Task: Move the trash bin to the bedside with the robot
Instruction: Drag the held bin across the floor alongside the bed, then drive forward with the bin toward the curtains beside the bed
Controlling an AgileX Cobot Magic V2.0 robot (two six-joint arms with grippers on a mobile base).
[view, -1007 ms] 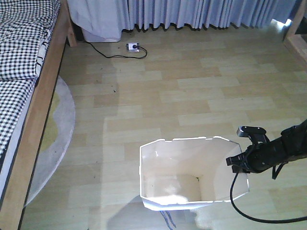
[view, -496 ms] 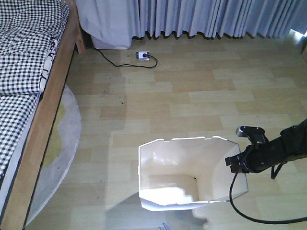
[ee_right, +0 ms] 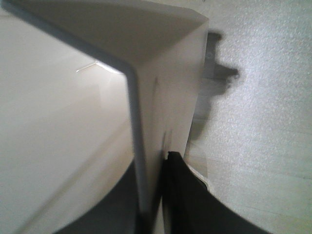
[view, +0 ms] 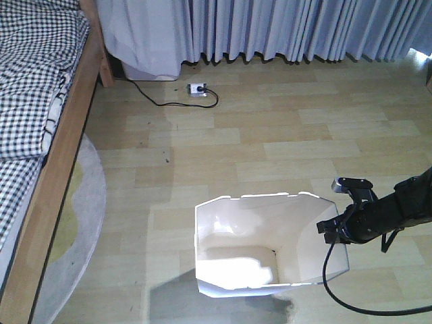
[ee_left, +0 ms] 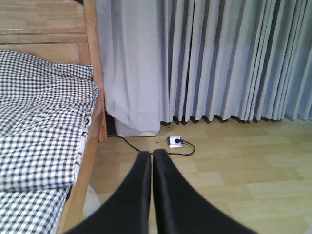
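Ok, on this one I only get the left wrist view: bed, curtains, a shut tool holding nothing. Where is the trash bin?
Observer: The front view shows the trash bin up off the floor, to the right of the bed and apart from it.
Operator: Is anything holding it?
Observer: Yes. The right tool is at its right rim, and the right wrist view shows a finger on each side of the bin's wall.
Operator: Anything inside it?
Observer: No. The front view shows its cream inside bare.
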